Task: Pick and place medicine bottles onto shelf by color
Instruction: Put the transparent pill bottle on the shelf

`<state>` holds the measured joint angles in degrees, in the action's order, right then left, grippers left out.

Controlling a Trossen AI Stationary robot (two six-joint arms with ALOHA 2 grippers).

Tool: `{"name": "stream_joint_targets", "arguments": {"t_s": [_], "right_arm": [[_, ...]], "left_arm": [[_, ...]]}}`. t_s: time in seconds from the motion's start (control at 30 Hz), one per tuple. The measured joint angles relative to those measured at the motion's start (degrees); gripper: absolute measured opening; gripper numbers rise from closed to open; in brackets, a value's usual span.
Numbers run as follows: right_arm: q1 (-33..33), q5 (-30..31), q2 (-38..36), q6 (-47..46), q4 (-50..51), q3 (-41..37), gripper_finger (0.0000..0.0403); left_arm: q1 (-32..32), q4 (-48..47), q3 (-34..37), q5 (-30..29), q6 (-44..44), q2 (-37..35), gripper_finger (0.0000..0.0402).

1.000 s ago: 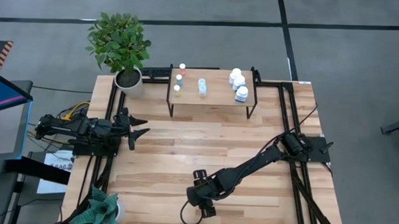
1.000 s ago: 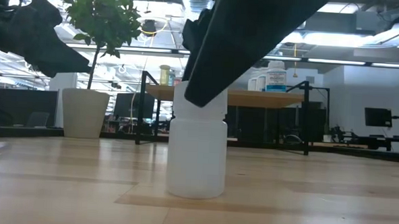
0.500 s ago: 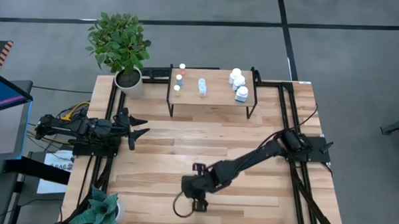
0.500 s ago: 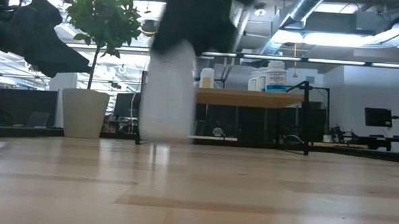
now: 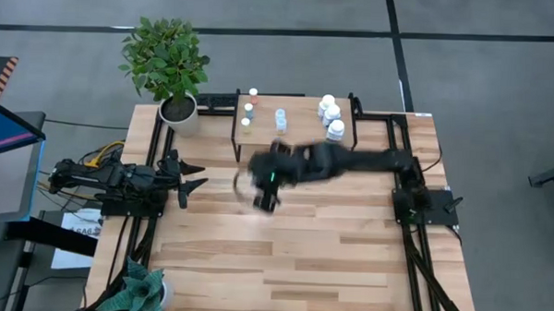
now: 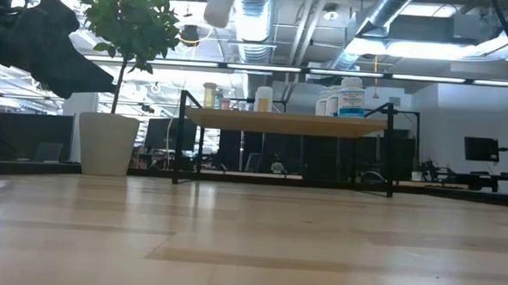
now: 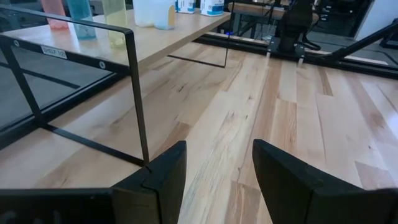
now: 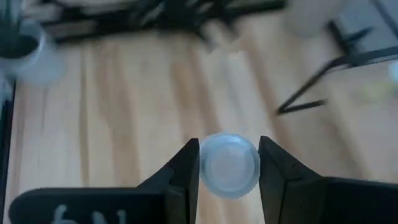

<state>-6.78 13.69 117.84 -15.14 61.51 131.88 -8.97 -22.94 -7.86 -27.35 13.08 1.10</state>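
Note:
My right gripper (image 5: 265, 192) hangs high over the table's middle, just in front of the shelf (image 5: 294, 133), and is shut on a stubby white bottle (image 8: 229, 165). In the low view the bottle's lower end (image 6: 219, 3) shows at the very top. The shelf holds three thin vials (image 5: 249, 109) at its left, two light-blue bottles (image 5: 280, 120) in the middle and three white bottles (image 5: 331, 116) at its right, all standing on their bases. My left gripper (image 5: 195, 179) waits open at the table's left side, also shown in its wrist view (image 7: 217, 180). My right gripper pinches the white bottle between its two fingers (image 8: 186, 171), which sit on opposite sides of its round top (image 8: 229, 163). The fingers come from above, pointing down. The bottle is tilted and hangs lifted clear of the table.
A leafy plant in a white pot (image 5: 179, 113) stands at the far left corner, and a smaller plant (image 5: 143, 294) stands at the near left. Black frame rails (image 5: 401, 178) run along both sides. Bare wooden tabletop (image 5: 292, 258) lies in front of the shelf.
My right gripper has lifted the white bottle off the table near the near edge. It has carried the bottle up and toward the far edge, to just in front of the shelf. The bottle has tilted.

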Motion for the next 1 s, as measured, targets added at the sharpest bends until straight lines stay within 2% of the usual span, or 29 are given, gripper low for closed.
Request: {"name": "stream_joint_targets", "arguments": {"t_s": [0.17,0.33,0.57,0.7,0.8,0.87,1.0], "right_arm": [[7.75,0.24,-3.92,0.65,0.88,0.07,0.0114],[16.07,0.19,-5.59,6.77,-0.80,-0.05,0.0114],[27.73,-0.17,-4.83,13.16,-1.65,-0.05,0.0114],[33.35,-4.91,-4.00,14.99,-1.33,-0.21,0.0114],[36.04,-6.52,-3.13,15.17,-3.32,-1.92,0.0114],[37.96,-7.59,-2.15,15.21,-0.15,-3.18,0.0114],[39.15,-8.47,-0.17,15.21,-0.36,-4.09,0.0114]], "left_arm": [[0.02,0.00,0.02,0.00,0.00,-0.01,0.0171],[0.00,0.04,0.04,0.02,0.01,-0.03,0.0171],[0.02,0.02,0.04,0.02,0.00,0.38,0.0171],[0.01,0.02,0.04,0.00,0.00,0.37,0.0171],[0.01,0.02,0.04,0.02,0.00,0.37,0.0171],[0.02,0.02,0.04,-0.02,0.00,0.37,0.0171],[0.02,0.02,0.04,0.00,0.00,0.37,0.0171]]}}
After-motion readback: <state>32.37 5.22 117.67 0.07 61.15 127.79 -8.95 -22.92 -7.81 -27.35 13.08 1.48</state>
